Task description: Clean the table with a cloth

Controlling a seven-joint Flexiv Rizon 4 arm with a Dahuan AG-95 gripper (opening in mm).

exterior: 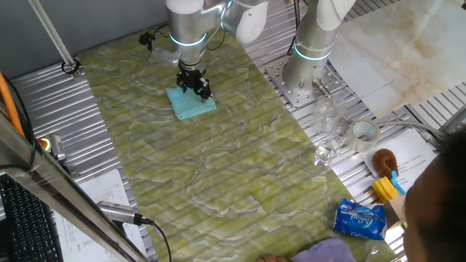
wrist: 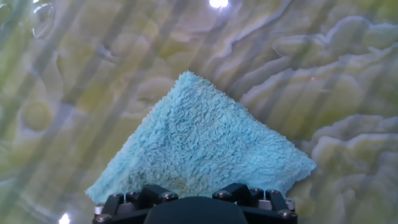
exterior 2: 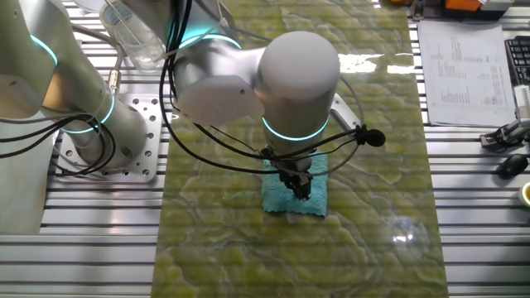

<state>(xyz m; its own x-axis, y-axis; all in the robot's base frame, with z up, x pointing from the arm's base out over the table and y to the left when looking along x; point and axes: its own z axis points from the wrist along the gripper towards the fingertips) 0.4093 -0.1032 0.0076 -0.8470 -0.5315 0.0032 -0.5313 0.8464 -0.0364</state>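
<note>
The light-blue cloth (exterior: 194, 106) lies flat on the yellow-green marbled table (exterior: 218, 167), towards its far end. My gripper (exterior: 196, 89) stands straight down just above the cloth's far edge, fingers wide apart and not holding the fabric. In the other fixed view the gripper (exterior 2: 301, 192) is just above the cloth (exterior 2: 290, 204) in the middle of the table (exterior 2: 364, 108). The hand view shows the cloth (wrist: 199, 137) spread out ahead on the table (wrist: 323, 62); the gripper's black body and both fingers show at the bottom edge.
A second arm's base (exterior: 306, 65) stands on the metal panel right of the table. A glass (exterior: 328, 149), a tape roll (exterior: 364, 132), a brush (exterior: 386, 161), a blue packet (exterior: 360, 220) and lavender fabric (exterior: 328, 251) lie at the near right. Papers (exterior 2: 464, 58) lie beside the table.
</note>
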